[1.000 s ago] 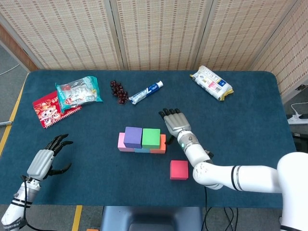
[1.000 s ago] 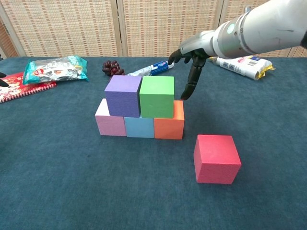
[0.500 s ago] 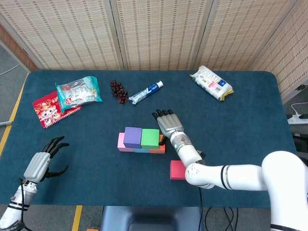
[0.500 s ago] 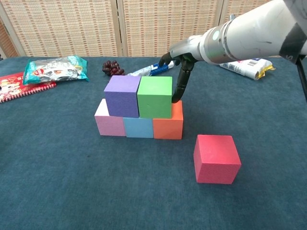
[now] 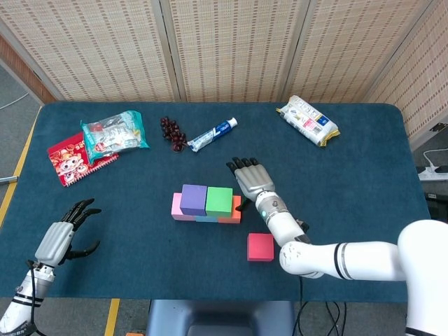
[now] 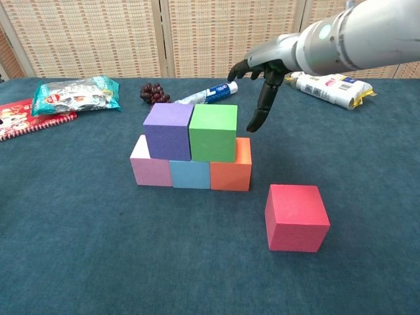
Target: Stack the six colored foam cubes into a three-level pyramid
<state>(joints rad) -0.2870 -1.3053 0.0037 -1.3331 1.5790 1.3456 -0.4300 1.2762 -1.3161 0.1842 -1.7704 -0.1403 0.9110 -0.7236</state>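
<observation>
A bottom row of pink (image 6: pixel 149 169), light blue (image 6: pixel 190 174) and orange (image 6: pixel 231 172) cubes carries a purple cube (image 6: pixel 168 131) and a green cube (image 6: pixel 213 132). A red cube (image 6: pixel 296 217) lies alone on the table, to the front right. My right hand (image 6: pixel 262 82) hovers open just right of the green cube, fingers pointing forward and thumb down, touching nothing; in the head view the right hand (image 5: pixel 253 182) sits beside the stack (image 5: pixel 207 204). My left hand (image 5: pixel 64 236) rests open near the front left edge, far from the cubes.
At the back lie a toothpaste tube (image 6: pixel 211 94), dark grapes (image 6: pixel 153 93), a snack bag (image 6: pixel 77 94), a red packet (image 5: pixel 73 158) and a white package (image 6: pixel 331 88). The table's front edge (image 5: pixel 210 299) runs close to the red cube (image 5: pixel 260 246).
My right hand touched the green cube's right side half a second ago and has since drawn back to the right and up. The green cube sits slightly further left than a second ago.
</observation>
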